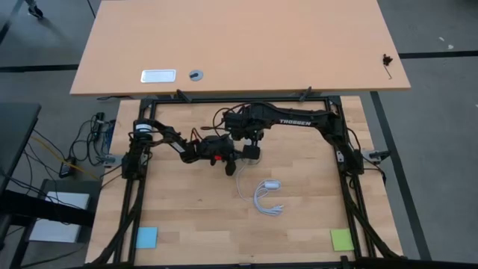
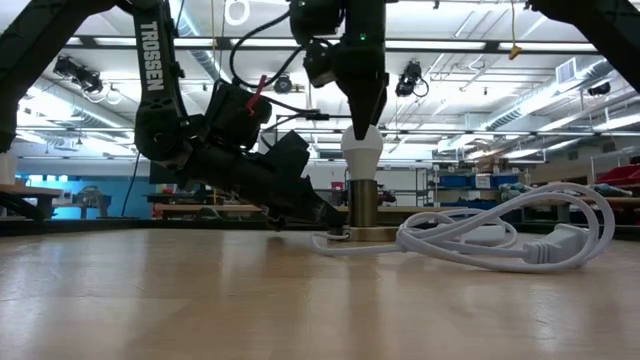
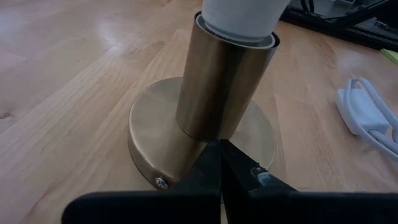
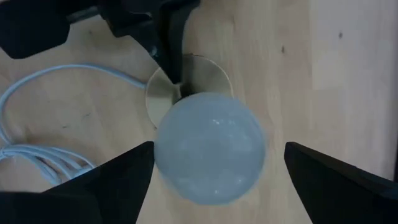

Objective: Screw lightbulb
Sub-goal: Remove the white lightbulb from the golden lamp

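The lightbulb (image 2: 362, 150) stands upright in the brass socket (image 2: 362, 203), whose round base rests on the worktop (image 2: 200, 290). Its long axis runs straight up and down, glass end on top.

The right gripper (image 4: 211, 171) hangs directly above it, pointing down. In the right wrist view the bulb's frosted dome sits between the two dark fingers (image 4: 109, 180), and clear wood shows between it and the right-hand one, so the jaws are spread wide and grip nothing. In the low view the fingertips reach only the crown of the bulb (whether they graze it cannot be told).

The left gripper (image 3: 222, 168) comes in low from the side, its jaws pressed together, the tips resting on the socket's base plate at the foot of the brass tube, likely steadying it.

The right arm is the one placed to turn the bulb: the bulb lies straight below its jaws, on their own axis. The white cable (image 2: 500, 235) lies coiled beside the socket, clear of both.
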Controlling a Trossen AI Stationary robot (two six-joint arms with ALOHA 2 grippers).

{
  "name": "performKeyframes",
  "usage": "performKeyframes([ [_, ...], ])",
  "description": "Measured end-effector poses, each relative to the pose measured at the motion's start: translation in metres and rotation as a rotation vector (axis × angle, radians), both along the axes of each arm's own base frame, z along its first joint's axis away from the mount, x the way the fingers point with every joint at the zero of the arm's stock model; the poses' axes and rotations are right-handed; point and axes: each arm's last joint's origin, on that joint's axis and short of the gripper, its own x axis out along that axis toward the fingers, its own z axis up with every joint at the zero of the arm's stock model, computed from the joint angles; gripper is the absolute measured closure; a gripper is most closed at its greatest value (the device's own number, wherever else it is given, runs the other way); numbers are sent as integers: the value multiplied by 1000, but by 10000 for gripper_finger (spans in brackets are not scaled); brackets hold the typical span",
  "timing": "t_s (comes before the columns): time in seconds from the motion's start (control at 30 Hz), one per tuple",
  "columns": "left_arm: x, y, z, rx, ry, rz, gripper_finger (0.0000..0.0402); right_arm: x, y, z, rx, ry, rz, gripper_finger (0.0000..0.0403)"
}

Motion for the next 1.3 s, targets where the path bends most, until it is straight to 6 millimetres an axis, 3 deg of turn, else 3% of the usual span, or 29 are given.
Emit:
performKeyframes([
  [0.27,0,0,0,-1,0,-1,401,5,-2,-12,29,-30,19,39],
  [0.43,0,0,0,-1,0,-3,401,1,-1,-20,22,23,50,61],
  [0.57,0,0,0,-1,0,-3,401,0,-1,-21,17,45,151,98],
  [0.73,0,0,0,-1,0,-2,401,1,6,-21,-51,87,396,127],
  [0.83,0,0,0,0,0,-2,401,4,12,-21,-109,114,549,120],
  [0.93,0,0,0,0,0,-3,401,6,20,-21,-147,115,588,100],
  [1.1,0,0,0,-2,0,-8,401,7,29,-18,-165,103,531,73],
  [1.3,0,0,0,-2,1,-8,401,3,31,-11,-147,87,467,70],
])
